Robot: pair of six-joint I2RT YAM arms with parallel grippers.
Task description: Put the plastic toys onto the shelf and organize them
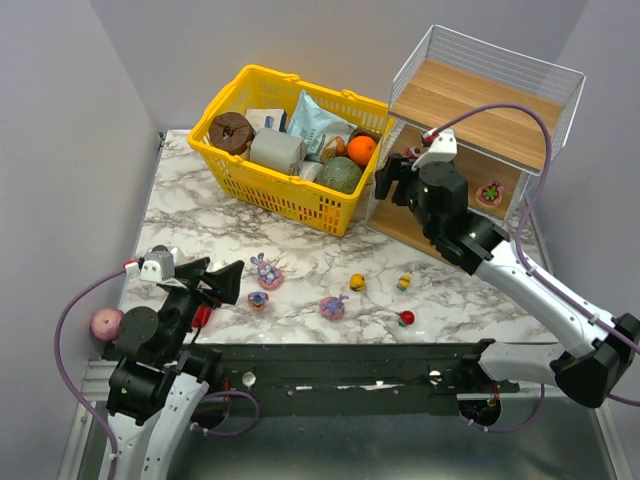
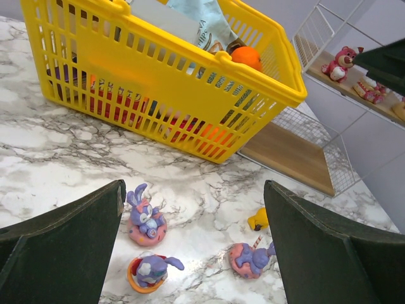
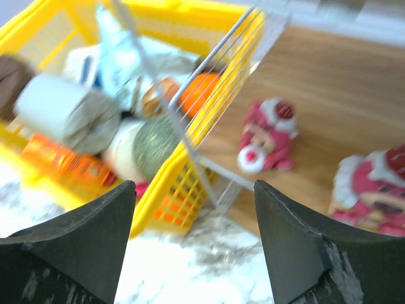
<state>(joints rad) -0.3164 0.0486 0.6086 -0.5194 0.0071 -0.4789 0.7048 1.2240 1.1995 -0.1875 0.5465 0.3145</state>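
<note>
Three purple plastic bunnies (image 1: 266, 270) (image 1: 258, 299) (image 1: 333, 307), two yellow ducks (image 1: 357, 282) (image 1: 404, 282) and one small red toy (image 1: 406, 318) lie on the marble table (image 1: 200, 210). Three red-pink figures (image 3: 269, 136) (image 3: 376, 187) sit on the wooden wire shelf (image 1: 470, 100). The left claw (image 1: 222, 283) and the right claw (image 1: 385, 180) are both spread apart, holding nothing.

left arm (image 1: 150, 352) folded by the near-left corner, left gripper (image 1: 222, 285) wide open, empty, right arm (image 1: 530, 285) stretched toward the far-right corner, right gripper (image 1: 385, 187) open too
</note>
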